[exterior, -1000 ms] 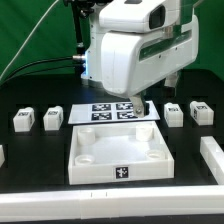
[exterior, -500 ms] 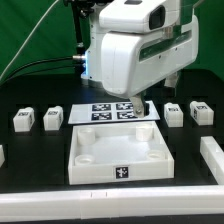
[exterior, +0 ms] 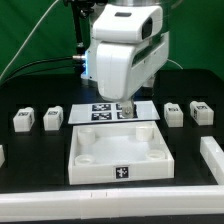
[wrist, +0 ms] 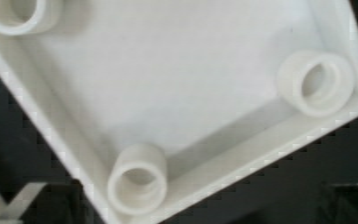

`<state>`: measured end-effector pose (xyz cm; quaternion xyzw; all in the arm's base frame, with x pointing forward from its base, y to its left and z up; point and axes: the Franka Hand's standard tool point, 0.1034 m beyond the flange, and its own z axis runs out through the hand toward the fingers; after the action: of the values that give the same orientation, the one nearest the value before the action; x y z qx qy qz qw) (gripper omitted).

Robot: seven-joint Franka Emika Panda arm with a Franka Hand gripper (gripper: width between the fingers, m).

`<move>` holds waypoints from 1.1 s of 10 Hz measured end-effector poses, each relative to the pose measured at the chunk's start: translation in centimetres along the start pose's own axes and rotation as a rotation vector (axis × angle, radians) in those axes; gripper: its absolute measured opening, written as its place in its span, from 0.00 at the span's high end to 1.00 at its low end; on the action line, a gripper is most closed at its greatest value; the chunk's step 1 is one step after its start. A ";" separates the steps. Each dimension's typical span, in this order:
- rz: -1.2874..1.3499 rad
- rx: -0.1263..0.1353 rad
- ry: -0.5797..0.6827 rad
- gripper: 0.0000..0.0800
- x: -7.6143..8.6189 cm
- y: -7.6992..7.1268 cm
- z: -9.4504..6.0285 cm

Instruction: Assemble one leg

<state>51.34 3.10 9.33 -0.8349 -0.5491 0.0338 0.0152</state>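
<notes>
Hanging over the marker board (exterior: 98,112) at upper centre, the gripper (exterior: 128,107) holds nothing, its jaws spread wide. Small blocky white plastic legs (exterior: 52,118) with black-and-white square tags sit in a row across mid-frame, two on each side of the board. Below lies the smooth white tray (exterior: 92,172), with round sockets (wrist: 318,80) in its corners.

Black table (exterior: 35,165) with four legs (exterior: 52,119), tray piece (exterior: 90,172), marker board (exterior: 100,112).
</notes>
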 end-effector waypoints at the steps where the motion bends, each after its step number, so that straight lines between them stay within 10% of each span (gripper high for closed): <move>1: -0.027 0.006 -0.002 0.19 -0.3 -0.3 0.3; 7: -0.145 -0.010 0.010 0.19 -1.4 -0.5 1.6; 11: -0.400 0.016 -0.013 0.19 -4.2 -5.6 4.2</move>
<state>44.21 1.38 5.65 -0.7088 -0.7039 0.0399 0.0247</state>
